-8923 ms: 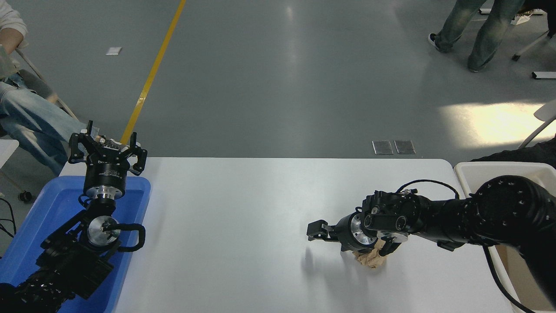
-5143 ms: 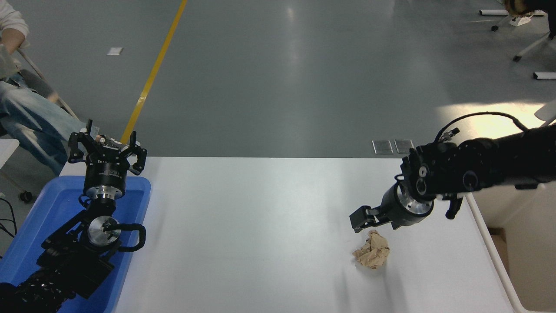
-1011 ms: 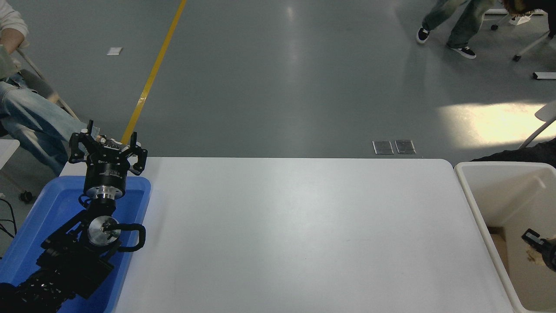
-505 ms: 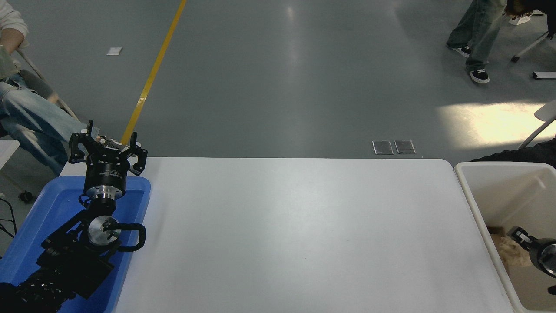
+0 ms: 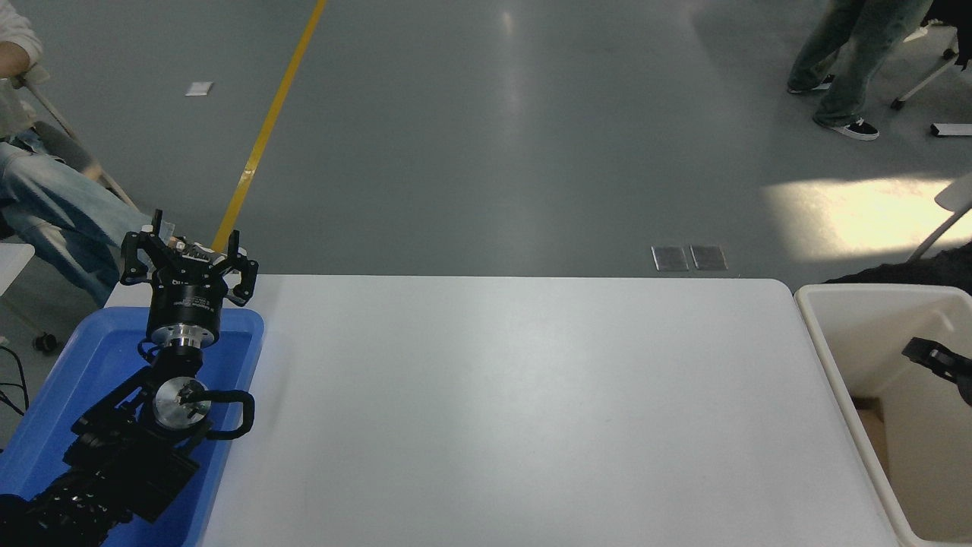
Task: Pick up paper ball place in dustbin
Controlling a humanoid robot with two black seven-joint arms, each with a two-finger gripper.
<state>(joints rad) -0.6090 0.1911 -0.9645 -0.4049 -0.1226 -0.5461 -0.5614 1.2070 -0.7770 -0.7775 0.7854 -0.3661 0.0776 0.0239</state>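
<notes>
Cream-white dustbin (image 5: pixel 816 319) holds something brown and the right gripper (image 5: pixel 938 359) tip; its jaws I cannot tell. Left gripper (image 5: pixel 186 262) stands open.

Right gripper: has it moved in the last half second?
Yes. The right gripper has risen toward the far end of the dustbin, against whose right side only its tip shows at the picture's edge. No paper ball is visible.
</notes>
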